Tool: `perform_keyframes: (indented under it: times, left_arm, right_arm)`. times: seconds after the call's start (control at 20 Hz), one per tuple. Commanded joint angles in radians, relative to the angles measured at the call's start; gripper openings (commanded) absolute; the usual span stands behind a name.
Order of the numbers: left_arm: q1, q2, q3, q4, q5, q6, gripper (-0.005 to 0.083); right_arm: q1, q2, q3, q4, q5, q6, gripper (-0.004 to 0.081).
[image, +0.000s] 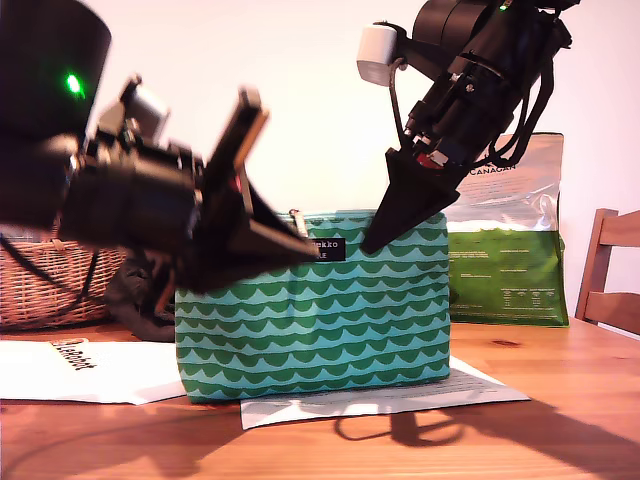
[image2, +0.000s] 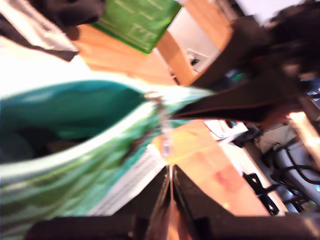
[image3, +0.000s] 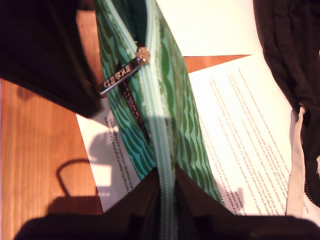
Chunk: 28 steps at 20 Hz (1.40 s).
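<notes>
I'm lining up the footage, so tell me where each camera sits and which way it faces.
Exterior view: low, at table height, facing the pouch side-on; both arms show, my first gripper at the exterior view's left, my second gripper at its right.
First wrist view: rides my first gripper, looking into the open pouch; its fingers meet at the zipper pull.
Second wrist view: rides my second gripper, looking along the closed zipper stretch; its fingers clamp the pouch's end.
Shared: all views show the pouch; both wrist views show the zipper pull.
</notes>
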Motion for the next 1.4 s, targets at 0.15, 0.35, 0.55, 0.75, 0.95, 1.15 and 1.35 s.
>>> perform_keyframes:
  times: [0.15,0.35,0.55,0.75,0.95,1.15,1.35]
  left_arm:
    - [-0.005,0.039,-0.010,0.063,-0.079,-0.027,-0.0024]
    - [-0.010,0.039,0.007,0.095,-0.086,-0.040,-0.0024]
    - [-0.036,0.040,0.041,0.096,-0.106,-0.055,-0.0024]
    - [-0.040,0.039,0.050,0.159,-0.126,-0.080,-0.0024]
    - [-0.036,0.021,0.050,0.241,-0.159,-0.072,-0.0024]
    - [-0.036,-0.053,0.050,0.158,-0.203,0.061,-0.0024]
    - [-0.025,-0.221,0.050,0.047,-0.218,0.289,-0.0024]
  right_arm:
    - [0.010,0.002,-0.009,0.005,-0.010,0.006,-0.0013]
    - [0.010,0.002,-0.009,0.014,-0.010,0.025,-0.0013]
    - [0.011,0.002,-0.009,0.014,-0.010,0.025,-0.0013]
    - [0.012,0.002,-0.009,0.006,-0.010,0.026,-0.0013]
    - [0.011,0.002,-0.009,0.002,-0.009,0.027,-0.0013]
    - [0.011,0.002,-0.009,0.000,-0.008,0.028,-0.0013]
    - [0.011,0.002,-0.009,0.000,-0.009,0.028,-0.0013]
